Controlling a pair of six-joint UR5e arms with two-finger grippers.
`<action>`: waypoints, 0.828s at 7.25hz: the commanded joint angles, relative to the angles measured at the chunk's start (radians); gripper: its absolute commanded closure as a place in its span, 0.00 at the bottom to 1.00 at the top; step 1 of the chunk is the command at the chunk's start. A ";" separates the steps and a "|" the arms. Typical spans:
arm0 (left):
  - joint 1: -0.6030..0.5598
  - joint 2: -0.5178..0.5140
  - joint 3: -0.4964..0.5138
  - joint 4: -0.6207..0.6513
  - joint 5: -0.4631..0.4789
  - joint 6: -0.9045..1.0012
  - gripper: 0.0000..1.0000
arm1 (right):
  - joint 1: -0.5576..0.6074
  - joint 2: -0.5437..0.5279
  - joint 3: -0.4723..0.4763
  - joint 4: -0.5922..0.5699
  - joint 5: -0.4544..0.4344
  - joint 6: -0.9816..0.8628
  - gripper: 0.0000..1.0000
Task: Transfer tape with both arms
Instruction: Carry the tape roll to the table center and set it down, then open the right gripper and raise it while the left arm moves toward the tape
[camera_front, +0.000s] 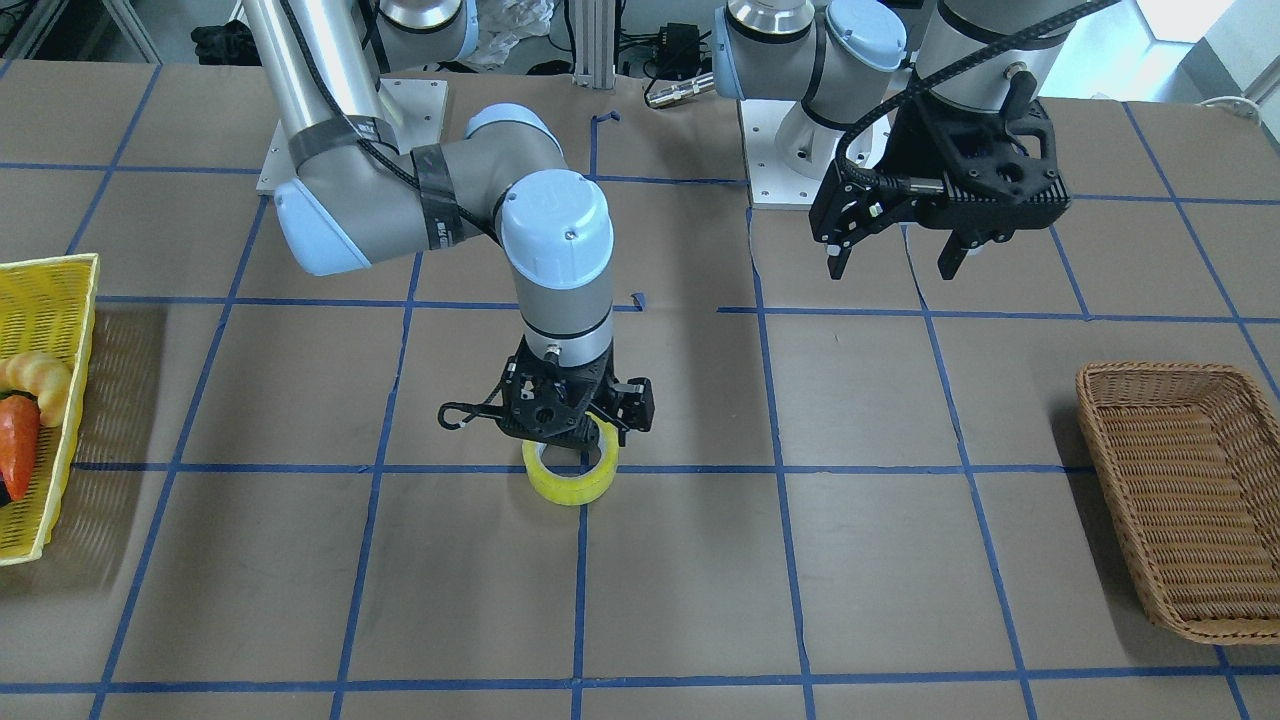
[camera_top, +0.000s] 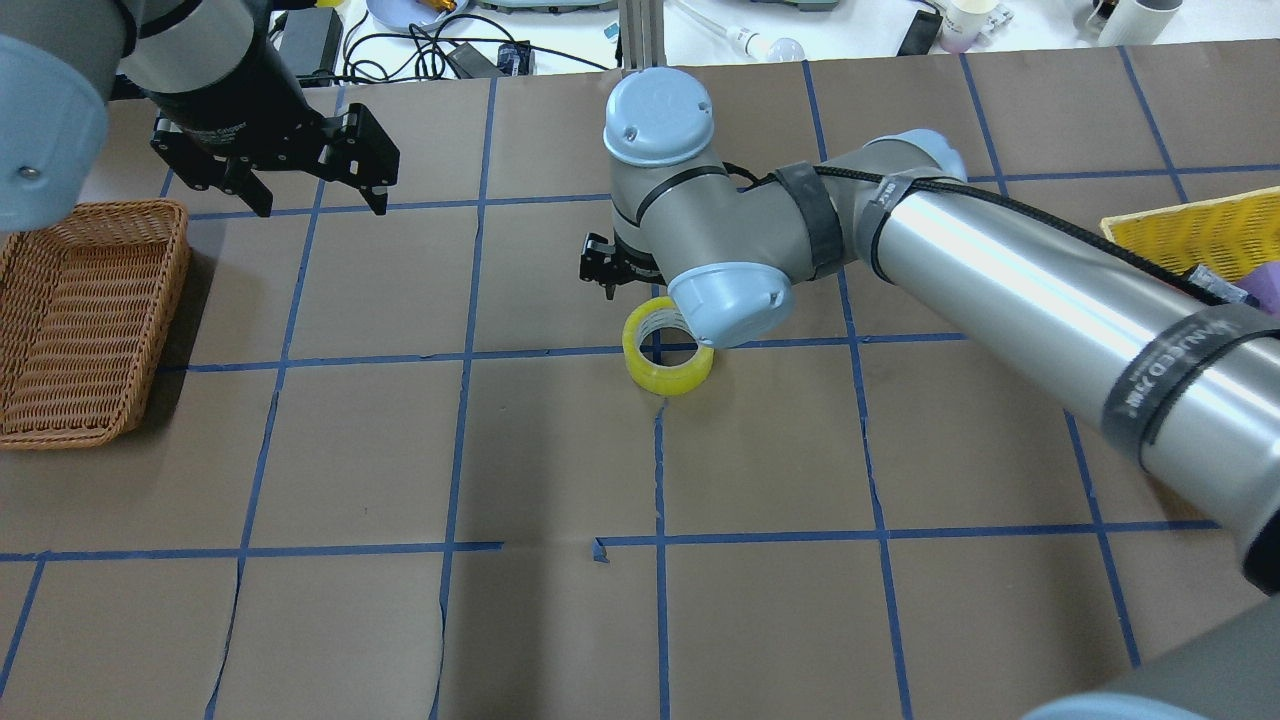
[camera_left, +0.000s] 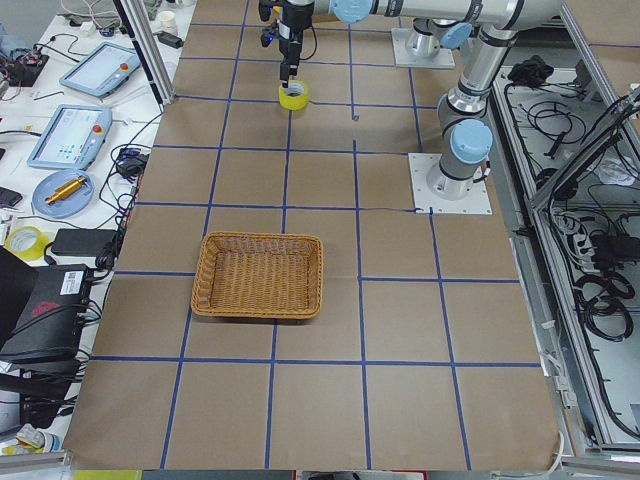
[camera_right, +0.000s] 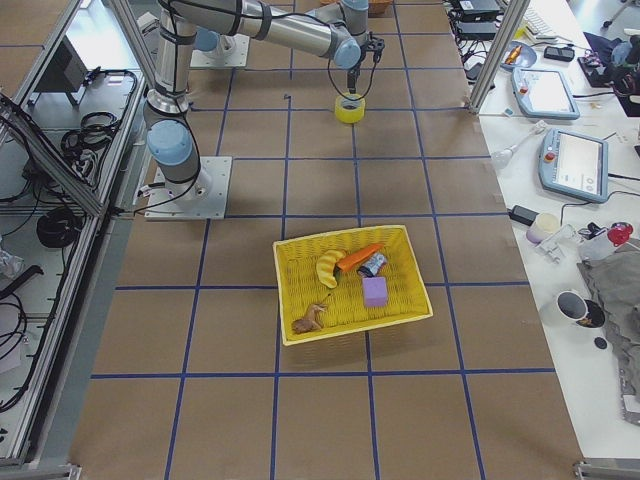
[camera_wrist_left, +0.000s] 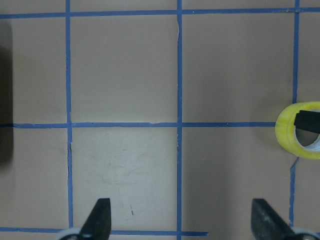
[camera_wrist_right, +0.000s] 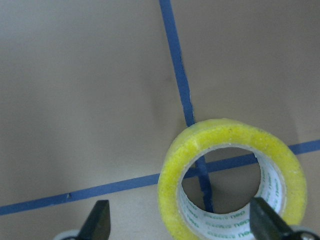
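Fingers (camera_wrist_right: 100, 222) parted on right gripper (camera_wrist_right: 181, 220), likewise on left gripper (camera_front: 893, 268); nothing held. With tape (camera_front: 570, 482) flat on table (camera_front: 700, 600), off-centre below right gripper: centre over it, lower straight without clipping rim, then pinch evenly across outer wall.

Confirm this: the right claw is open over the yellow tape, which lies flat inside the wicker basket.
One point is wrong: the tape lies flat on the table, on a crossing of blue lines, not inside the wicker basket. The overhead exterior view shows it. The right claw is open over it.
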 joint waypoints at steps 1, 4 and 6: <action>-0.006 -0.012 -0.005 0.007 -0.002 0.003 0.00 | -0.109 -0.119 0.007 0.122 -0.009 -0.095 0.00; -0.061 -0.092 -0.123 0.213 -0.016 -0.045 0.00 | -0.270 -0.280 0.005 0.400 -0.019 -0.416 0.00; -0.132 -0.221 -0.222 0.464 -0.199 -0.118 0.00 | -0.336 -0.355 0.001 0.499 -0.013 -0.505 0.00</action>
